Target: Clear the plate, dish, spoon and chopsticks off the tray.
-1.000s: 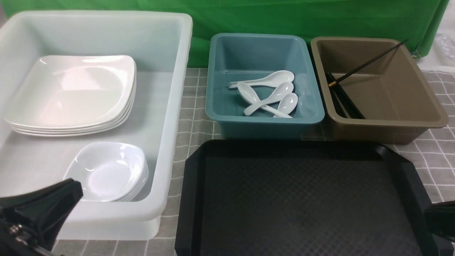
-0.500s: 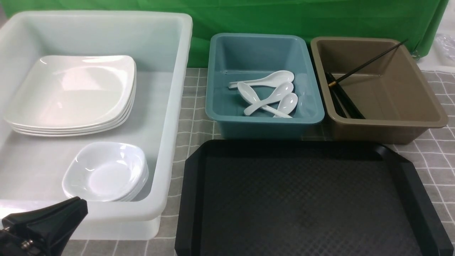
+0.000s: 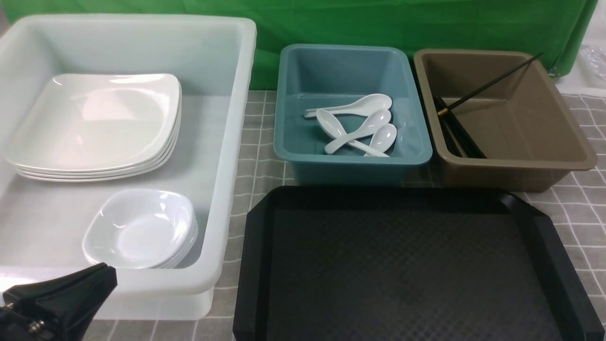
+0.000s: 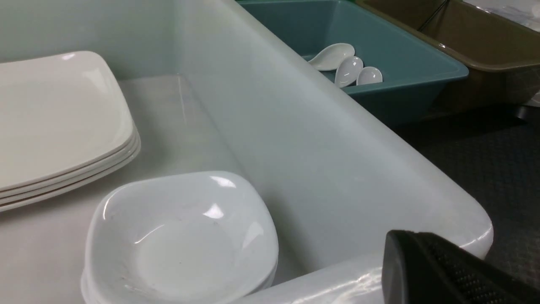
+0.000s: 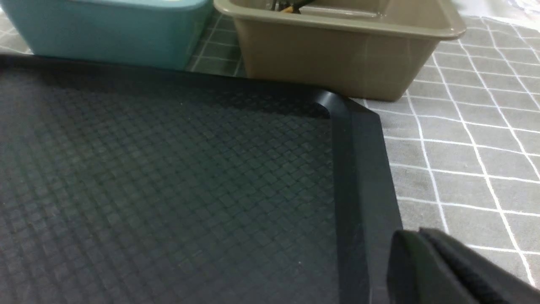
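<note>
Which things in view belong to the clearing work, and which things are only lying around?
For the job:
- tray
- stacked plates
- stacked dishes
- spoons
- chopsticks
- white, teal and brown bins, holding these

Only around:
- green cloth
- checked tablecloth

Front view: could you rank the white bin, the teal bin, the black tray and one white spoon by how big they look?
Largest to smallest:
Black tray and white bin: too close to rank, and both are cut off by the picture's edge
Teal bin
White spoon
</note>
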`<action>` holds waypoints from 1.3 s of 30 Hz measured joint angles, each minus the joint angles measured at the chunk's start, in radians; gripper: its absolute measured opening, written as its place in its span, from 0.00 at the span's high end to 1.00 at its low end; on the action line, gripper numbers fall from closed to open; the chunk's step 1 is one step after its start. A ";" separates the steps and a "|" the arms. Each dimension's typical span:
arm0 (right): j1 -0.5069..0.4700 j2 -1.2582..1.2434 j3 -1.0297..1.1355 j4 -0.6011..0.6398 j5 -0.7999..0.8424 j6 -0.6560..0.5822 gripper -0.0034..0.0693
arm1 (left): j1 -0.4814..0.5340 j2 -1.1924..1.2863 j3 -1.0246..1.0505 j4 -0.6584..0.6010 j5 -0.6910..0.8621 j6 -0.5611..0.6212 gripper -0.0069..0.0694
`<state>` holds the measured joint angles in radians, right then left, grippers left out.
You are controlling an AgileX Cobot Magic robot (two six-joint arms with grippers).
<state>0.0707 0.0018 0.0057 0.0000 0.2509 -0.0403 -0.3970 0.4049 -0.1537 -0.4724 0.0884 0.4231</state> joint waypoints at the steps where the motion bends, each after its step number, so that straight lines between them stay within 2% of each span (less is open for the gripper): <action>1: 0.000 0.000 0.000 0.000 0.000 0.001 0.93 | 0.000 0.000 0.000 0.000 0.000 0.000 0.90; 18: 0.000 0.000 0.000 0.000 0.000 0.003 0.88 | 0.000 0.000 0.000 0.013 -0.006 0.001 0.90; 23: 0.000 0.000 0.000 0.000 0.000 0.003 0.86 | 0.018 -0.001 0.014 0.078 -0.130 -0.038 0.90; 25: 0.000 0.000 0.000 0.000 0.000 0.003 0.85 | 0.060 -0.013 0.027 0.122 -0.188 -0.077 0.90; 28: 0.000 0.000 0.000 0.000 0.000 0.003 0.84 | 0.213 -0.101 0.055 0.231 -0.226 -0.203 0.90; 32: 0.000 0.000 0.000 0.000 -0.001 0.003 0.82 | 0.432 -0.259 0.109 0.328 -0.133 -0.327 0.90; 33: 0.000 0.000 0.000 0.000 -0.001 0.003 0.82 | 0.432 -0.267 0.114 0.328 -0.133 -0.329 0.90; 34: 0.000 0.000 0.000 0.000 -0.001 0.003 0.81 | 0.492 -0.318 0.139 0.339 -0.088 -0.346 0.90; 36: 0.000 0.000 0.000 0.000 -0.001 0.003 0.80 | 0.543 -0.379 0.156 0.347 0.010 -0.362 0.90; 39: 0.000 -0.001 0.000 0.000 -0.003 0.003 0.80 | 0.570 -0.402 0.161 0.356 0.139 -0.382 0.90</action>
<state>0.0707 0.0008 0.0057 0.0000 0.2477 -0.0372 0.1732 0.0032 0.0076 -0.1163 0.2270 0.0415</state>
